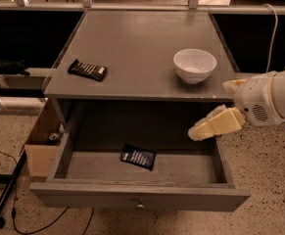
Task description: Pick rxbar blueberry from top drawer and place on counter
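- An open brown cardboard box [36, 148] is standing on the speckled floor at 9 o'clock from the drawer and is playing no part in the job
- A black-brown snack bar with white text and a pale end [87, 70] is lying on the flat matte grey counter [137, 38], toward 8 o'clock on its surface; this is not the bar wanted
- The wide shallow grey top drawer [142, 196] is standing pulled out. The small flat rxbar blueberry in its dark navy-blue wrapper [138, 157] is lying flat on the drawer floor, near the middle and apart from every wall
- That bar is looking light and thin, and its wrapper is probably slick over a firm but bendable core. Since it is lying flush on the floor, it may be sliding rather than lifting, so I am judging a pinch from straight above, across its short width at mid-length, to be the safest hold
- A round white ceramic bowl [195, 65] is sitting on the counter toward 3 o'clock, leaving bare surface between it and the other bar
- The cream two-finger gripper [213, 125] is hovering over the drawer's right side, at 2 o'clock from the navy bar and well apart from it, carrying nothing; it is spread wide open
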You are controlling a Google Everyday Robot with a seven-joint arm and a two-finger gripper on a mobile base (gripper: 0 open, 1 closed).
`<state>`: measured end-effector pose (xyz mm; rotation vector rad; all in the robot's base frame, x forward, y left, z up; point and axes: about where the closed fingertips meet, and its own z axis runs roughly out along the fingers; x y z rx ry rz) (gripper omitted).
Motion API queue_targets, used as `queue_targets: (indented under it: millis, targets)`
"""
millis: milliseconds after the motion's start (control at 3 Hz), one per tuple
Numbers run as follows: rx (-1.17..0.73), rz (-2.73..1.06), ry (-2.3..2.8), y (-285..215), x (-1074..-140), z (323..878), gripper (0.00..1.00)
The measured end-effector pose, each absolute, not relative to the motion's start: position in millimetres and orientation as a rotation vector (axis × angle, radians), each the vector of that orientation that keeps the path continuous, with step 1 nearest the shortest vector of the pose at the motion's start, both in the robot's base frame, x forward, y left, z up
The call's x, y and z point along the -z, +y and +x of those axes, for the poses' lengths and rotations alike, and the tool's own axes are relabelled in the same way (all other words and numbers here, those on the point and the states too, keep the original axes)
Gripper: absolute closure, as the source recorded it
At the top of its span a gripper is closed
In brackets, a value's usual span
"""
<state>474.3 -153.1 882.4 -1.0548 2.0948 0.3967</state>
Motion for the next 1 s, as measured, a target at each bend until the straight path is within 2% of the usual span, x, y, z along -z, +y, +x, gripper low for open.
queue_targets:
  millis: [667,1000]
  targets:
    - [-0.409,-1.079,2.162,-147.9,-820.5,465.1,0.00]
    - [-0.428,-1.082,2.206,-130.3,-753.3,484.5,0.00]
